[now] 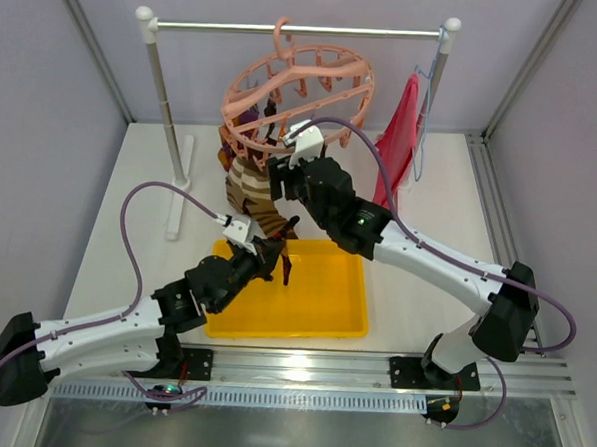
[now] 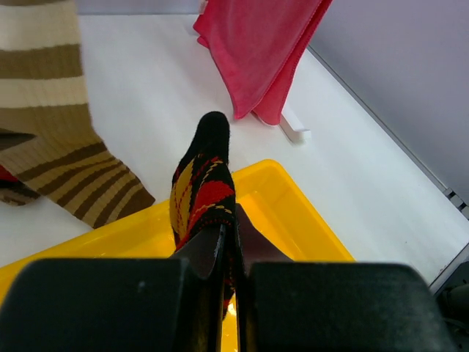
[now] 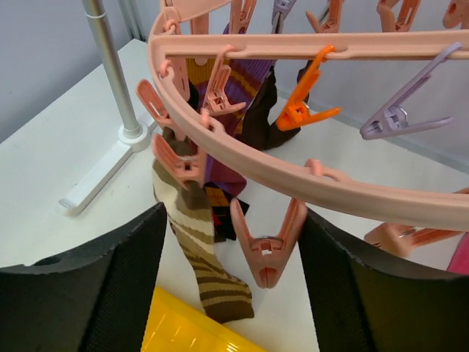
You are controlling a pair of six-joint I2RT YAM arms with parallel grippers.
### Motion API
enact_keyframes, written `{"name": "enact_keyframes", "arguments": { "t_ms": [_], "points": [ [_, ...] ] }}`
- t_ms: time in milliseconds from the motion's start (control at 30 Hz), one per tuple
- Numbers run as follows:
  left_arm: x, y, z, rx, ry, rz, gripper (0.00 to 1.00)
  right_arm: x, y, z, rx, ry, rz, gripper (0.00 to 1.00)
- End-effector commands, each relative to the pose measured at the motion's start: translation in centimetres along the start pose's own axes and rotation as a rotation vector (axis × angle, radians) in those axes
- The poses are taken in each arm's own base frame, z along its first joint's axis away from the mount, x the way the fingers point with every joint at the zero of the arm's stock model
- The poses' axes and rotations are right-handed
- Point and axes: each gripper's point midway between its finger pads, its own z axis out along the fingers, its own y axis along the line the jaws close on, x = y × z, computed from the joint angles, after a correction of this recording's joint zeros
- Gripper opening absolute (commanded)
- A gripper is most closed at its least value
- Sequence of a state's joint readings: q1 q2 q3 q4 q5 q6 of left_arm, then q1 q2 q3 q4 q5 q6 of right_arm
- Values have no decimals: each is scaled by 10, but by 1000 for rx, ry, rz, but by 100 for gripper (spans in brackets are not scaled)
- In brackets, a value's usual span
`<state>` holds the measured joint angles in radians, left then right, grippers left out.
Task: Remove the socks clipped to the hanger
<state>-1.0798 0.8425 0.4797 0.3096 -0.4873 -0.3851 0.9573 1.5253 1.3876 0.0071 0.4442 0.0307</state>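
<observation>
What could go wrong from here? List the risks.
1. The left hand grips the argyle sock around its middle over the yellow tray; released carelessly, it might drape over the rim.
2. The open right hand flanks an empty pink peg, not the one holding the striped sock; closing there might just tug the hanger.

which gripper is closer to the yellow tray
Left. The left gripper hangs just over the yellow tray, jaws shut on the argyle sock. The right gripper is up at the pink hanger, jaws open either side of a peg.
</observation>
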Motion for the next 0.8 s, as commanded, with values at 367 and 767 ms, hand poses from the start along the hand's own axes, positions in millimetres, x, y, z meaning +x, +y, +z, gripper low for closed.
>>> {"name": "enact_keyframes", "arguments": {
  "t_ms": [367, 767],
  "points": [
    [26, -22, -23, 180, 111, -23, 0, 21, -30, -37, 77, -7, 55, 93],
    [66, -80, -5, 411, 242, 26, 0, 82, -100, -119, 280, 46, 123, 100]
  ]
}}
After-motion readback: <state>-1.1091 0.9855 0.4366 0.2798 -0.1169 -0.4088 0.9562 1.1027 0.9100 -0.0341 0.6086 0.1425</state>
